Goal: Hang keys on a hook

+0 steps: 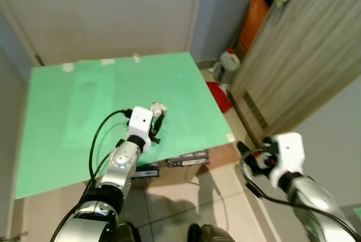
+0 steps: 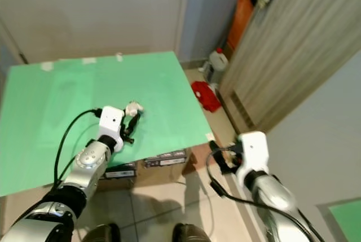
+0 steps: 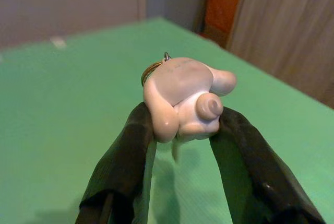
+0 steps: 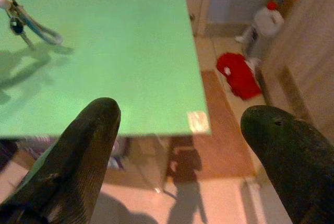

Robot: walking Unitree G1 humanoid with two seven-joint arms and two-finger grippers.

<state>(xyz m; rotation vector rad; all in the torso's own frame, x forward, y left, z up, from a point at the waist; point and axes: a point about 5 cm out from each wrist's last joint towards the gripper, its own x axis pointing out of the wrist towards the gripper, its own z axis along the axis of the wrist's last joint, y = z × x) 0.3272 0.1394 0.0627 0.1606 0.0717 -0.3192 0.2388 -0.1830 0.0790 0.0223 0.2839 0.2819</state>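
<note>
Pale keychain charm [image 3: 183, 98] between left gripper [image 3: 182, 130] fingers

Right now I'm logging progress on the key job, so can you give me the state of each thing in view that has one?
Keys: held up over the green table, not yet on a hook.
Left gripper: fingers shut on the keys' pale charm.
Right gripper: fingers open, holding nothing, off the table's edge.
White jug: upright on the floor, red cap on.
Red cloth: lying crumpled on the floor.
</note>
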